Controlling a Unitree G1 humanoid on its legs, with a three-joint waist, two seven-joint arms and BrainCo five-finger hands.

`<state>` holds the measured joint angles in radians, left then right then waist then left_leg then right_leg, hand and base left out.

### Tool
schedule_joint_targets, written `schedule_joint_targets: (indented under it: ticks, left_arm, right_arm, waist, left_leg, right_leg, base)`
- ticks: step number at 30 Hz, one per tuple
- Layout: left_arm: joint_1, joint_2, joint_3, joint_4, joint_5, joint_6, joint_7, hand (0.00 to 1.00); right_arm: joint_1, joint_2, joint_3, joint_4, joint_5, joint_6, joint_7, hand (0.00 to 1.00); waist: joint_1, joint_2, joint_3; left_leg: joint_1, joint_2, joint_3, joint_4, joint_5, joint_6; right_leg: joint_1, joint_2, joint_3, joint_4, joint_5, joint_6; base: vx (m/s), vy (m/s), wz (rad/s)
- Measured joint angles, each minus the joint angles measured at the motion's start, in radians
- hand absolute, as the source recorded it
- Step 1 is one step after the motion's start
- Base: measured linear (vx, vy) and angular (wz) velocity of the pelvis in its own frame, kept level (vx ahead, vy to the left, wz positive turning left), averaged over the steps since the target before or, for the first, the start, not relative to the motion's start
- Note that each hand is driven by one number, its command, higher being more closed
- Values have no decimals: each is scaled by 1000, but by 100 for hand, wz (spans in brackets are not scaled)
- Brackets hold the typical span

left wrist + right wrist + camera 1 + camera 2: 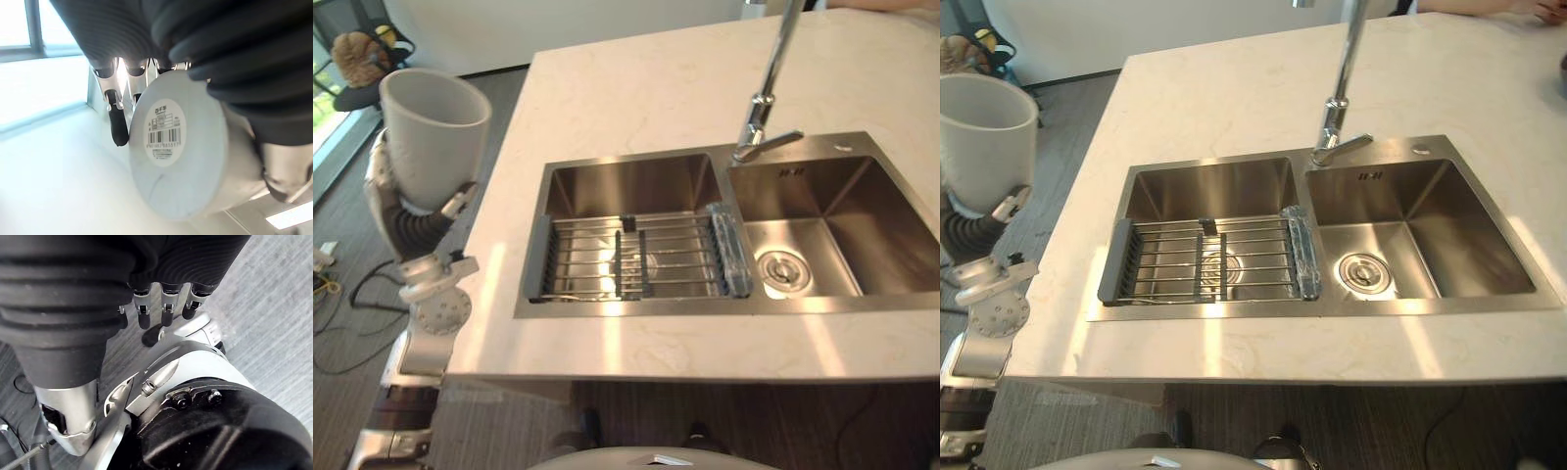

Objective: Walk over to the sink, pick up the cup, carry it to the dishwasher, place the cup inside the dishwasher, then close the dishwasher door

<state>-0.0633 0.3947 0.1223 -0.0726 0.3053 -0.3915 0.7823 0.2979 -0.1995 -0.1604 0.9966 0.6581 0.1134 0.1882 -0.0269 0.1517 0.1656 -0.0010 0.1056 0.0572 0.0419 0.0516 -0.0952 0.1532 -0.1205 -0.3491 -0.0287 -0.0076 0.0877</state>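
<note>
1. Locate the cup (435, 127). It is a pale grey-white beaker, held upright with its mouth facing up, off the left edge of the tabletop (636, 88) and above the floor. It touches neither the tabletop nor the sink (636, 308).

2. Check the left hand (411, 220). It sits under and around the lower part of the cup. In the left wrist view, the fingers (115, 117) curl along the cup's side wall and are clamped on it. The cup's round base faces the camera and carries a barcode sticker (164, 129).

3. Check the right hand (164, 308). In the right wrist view, its fingers hang relaxed and slightly apart, holding nothing, above the grey floor (274, 308).

4. Note the sink layout. You see a stainless double-basin unit set into the pale marble-patterned tabletop. A wire drying rack (636, 255) with dark end pieces spans the left basin. The right basin shows a round drain (783, 269) at its bottom. A tall chrome faucet (769, 88) rises from the rear rim between the two basins.
</note>
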Motion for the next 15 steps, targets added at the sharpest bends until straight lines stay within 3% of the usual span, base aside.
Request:
schedule_joint_targets:
  ticks: [3,6,8,9,10,11,12,13,14,15]
  left_arm:
    - [104,-56,43,-58,-27,-4,13,100]
    - [172,-104,102,-121,-28,-6,43,100]
    - [183,-126,121,-137,-27,-5,55,100]
    - [185,-135,120,-147,-26,-5,57,100]
    - [190,-144,122,-144,-23,-7,61,100]
    - [186,-144,129,-131,-22,-7,63,100]
    - [143,-163,128,-106,-13,-10,62,100]
    - [125,-175,110,-104,-8,-9,63,100]
    - [118,-176,97,-93,-2,-9,59,100]
    - [85,-183,72,-72,11,-8,55,100]
  right_arm:
    - [14,8,-1,2,-13,1,-23,0]
    - [14,13,-6,3,-38,5,-26,0]
    - [9,14,-9,2,-38,6,-25,0]
    - [6,13,-12,2,-37,6,-23,0]
    - [-2,20,-26,7,-36,4,-22,0]
    - [-3,37,-42,12,-36,4,-20,0]
    - [2,61,-58,11,-35,2,-14,0]
    - [17,48,-83,-7,-27,-2,-11,0]
    - [19,38,-95,-20,-24,-3,-11,0]
    - [28,20,-104,-30,-16,-3,-15,0]
  waist:
    - [29,-19,-29]
    - [66,-46,-46]
    - [78,-33,-69]
    - [75,-31,-73]
    - [66,-32,-71]
    - [58,-71,-84]
    - [37,-92,-81]
    - [57,-48,-81]
    - [44,-31,-71]
    - [10,-3,-60]
  left_leg:
    - [-21,-10,1,10,9,9]
    - [-42,-28,5,6,18,20]
    - [-88,-49,14,10,23,60]
    - [-116,-63,14,-9,32,104]
    - [-128,-65,66,-71,-2,198]
    - [-125,-77,142,-68,-47,246]
    - [-186,-49,249,88,-96,298]
    - [-228,58,373,303,-62,316]
    - [-249,45,386,329,-38,299]
    - [-273,2,355,272,65,313]
  right_leg:
    - [-17,-18,-51,61,-61,-15]
    - [-27,-40,-83,78,-70,-14]
    - [-54,-45,-118,122,-83,-9]
    - [-81,-56,-147,161,-103,-18]
    - [-102,-56,-161,175,-111,-32]
    - [-105,-67,-161,139,-103,-42]
    - [-90,-93,-229,120,-89,-39]
    - [-113,-104,-335,243,-114,-64]
    - [-135,-132,-364,331,-138,-99]
    - [-182,-165,-366,422,-210,-113]
  base:
    - [-28,1,48]
    - [-3,25,36]
    - [-12,49,66]
    - [-59,41,103]
    - [-81,26,125]
    - [-74,18,153]
    - [-24,2,168]
    - [-28,36,172]
    - [-120,37,203]
    - [-183,-15,251]
